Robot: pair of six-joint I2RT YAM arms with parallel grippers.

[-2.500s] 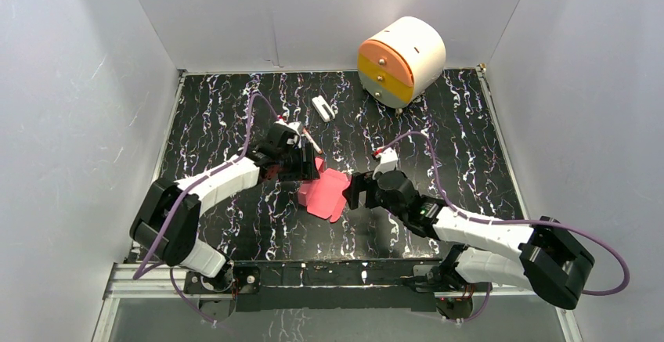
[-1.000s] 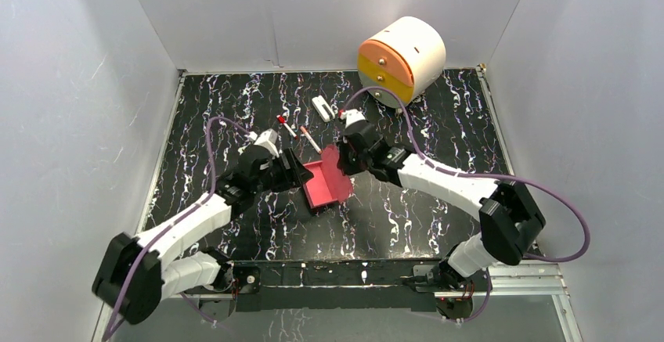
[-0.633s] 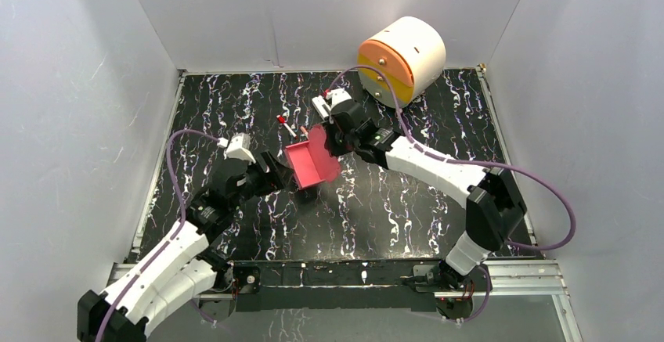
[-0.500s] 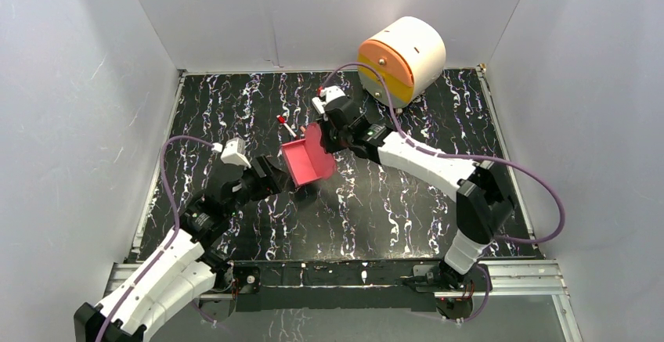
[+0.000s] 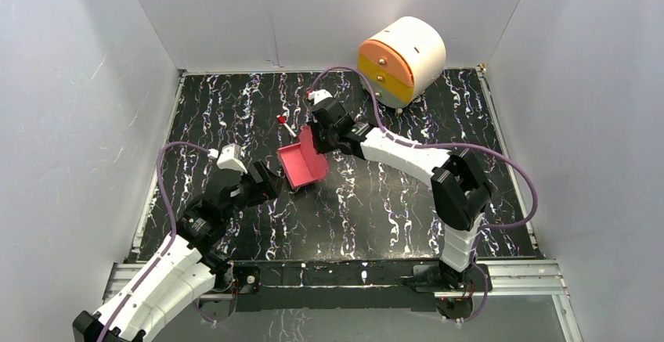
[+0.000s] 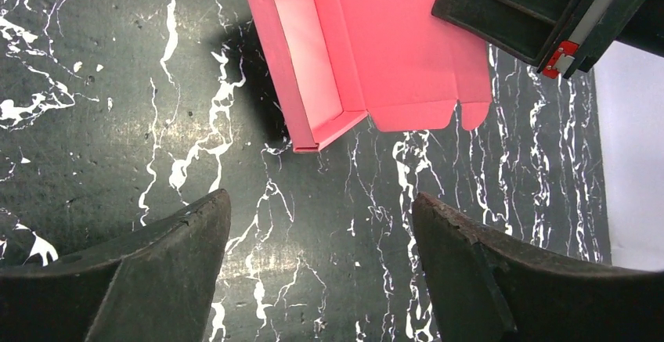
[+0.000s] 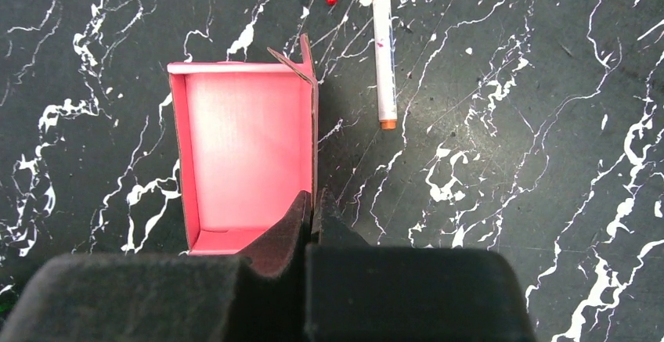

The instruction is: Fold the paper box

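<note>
Pink paper box (image 5: 301, 166) shifted left, lid flap pinched by right gripper (image 7: 313, 201); left gripper (image 6: 319, 201) has let go, wide, empty; lid still unclosed.

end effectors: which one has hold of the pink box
The right end effector, shut on the thin upright card at the side of the paper box. The left end effector stands open, apart from the box.

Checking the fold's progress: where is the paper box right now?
In the top view the paper box is just left of centre, pinched by the right pincer; the open left pincer sits just left of it.
</note>
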